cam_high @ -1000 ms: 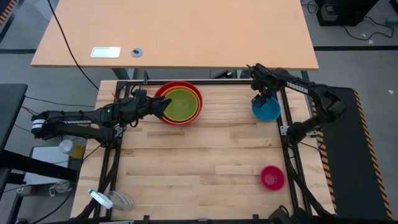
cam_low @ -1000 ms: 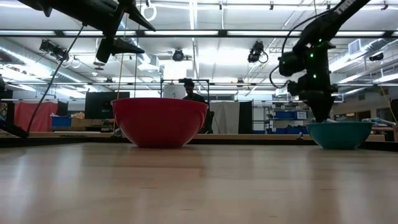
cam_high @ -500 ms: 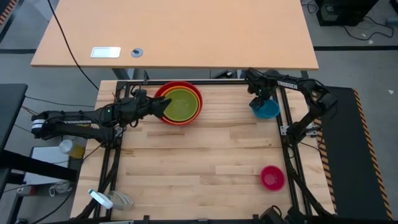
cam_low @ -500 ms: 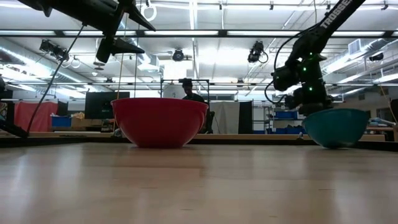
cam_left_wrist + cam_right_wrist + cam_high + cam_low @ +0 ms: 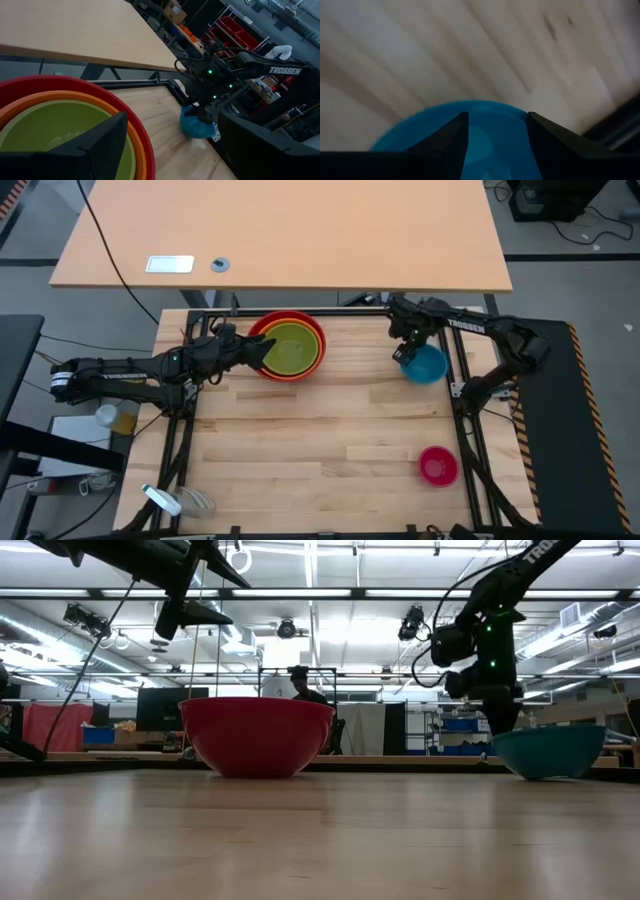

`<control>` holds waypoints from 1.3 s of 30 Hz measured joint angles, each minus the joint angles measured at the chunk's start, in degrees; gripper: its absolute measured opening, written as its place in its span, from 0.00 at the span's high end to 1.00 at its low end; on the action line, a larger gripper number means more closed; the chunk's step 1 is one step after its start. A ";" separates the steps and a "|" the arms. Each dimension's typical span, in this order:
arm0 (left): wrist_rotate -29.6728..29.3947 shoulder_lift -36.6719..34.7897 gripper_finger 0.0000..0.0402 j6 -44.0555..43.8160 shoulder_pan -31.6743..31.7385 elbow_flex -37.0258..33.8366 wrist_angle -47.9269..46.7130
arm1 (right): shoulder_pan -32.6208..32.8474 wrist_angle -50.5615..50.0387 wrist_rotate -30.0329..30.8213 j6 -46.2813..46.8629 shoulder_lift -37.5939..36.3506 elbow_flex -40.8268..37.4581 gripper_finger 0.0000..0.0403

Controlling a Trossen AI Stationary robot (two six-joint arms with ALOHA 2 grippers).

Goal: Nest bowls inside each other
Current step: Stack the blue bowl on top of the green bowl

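The red bowl (image 5: 288, 344) stands at the far left of the table with the orange bowl (image 5: 318, 340) and the lime green bowl (image 5: 290, 350) nested in it. My left gripper (image 5: 262, 352) hangs open over that stack's left rim; its two fingers frame the left wrist view, which also shows the lime green bowl (image 5: 55, 130). The blue bowl (image 5: 426, 366) sits tilted at the far right, with my right gripper (image 5: 408, 348) part open at its rim. The magenta bowl (image 5: 438, 466) rests on its base at the near right. My right gripper is at the far-left side of the blue bowl's rim (image 5: 411, 358), not yet closed on it, coming from above with the fingers (image 5: 445, 145) pointing down. The fingers themselves hide the place of contact. The bowl (image 5: 548, 750) is tilted, its right rim higher; whether it is clear of the table I cannot tell.
A black frame rail (image 5: 458, 390) runs along the table's right side, close to the blue bowl. A second, lighter table (image 5: 280, 230) stands beyond the far edge. A person (image 5: 305, 685) shows far back in the room. Bare wood lies between the bowls.
My right gripper has gone toward the table's left and a little toward the near edge, staying at the blue bowl's rim. The blue bowl, which sat level on the table, has tipped so that its right rim stands higher.
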 joint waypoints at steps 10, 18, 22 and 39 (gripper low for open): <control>0.00 -0.01 0.22 -0.02 0.00 0.00 0.46 | 0.86 -5.41 6.56 -13.89 -0.85 4.33 0.49; 0.00 -0.01 0.22 0.09 0.00 0.00 0.45 | -2.66 -7.12 5.72 -22.00 1.21 5.03 0.49; 0.00 -0.01 0.22 0.22 0.00 0.00 0.46 | -2.60 -10.76 8.31 -26.55 4.45 5.01 0.49; 0.02 -0.01 0.22 0.21 -0.02 0.00 0.42 | -2.29 -10.76 7.98 -28.89 14.33 4.98 0.72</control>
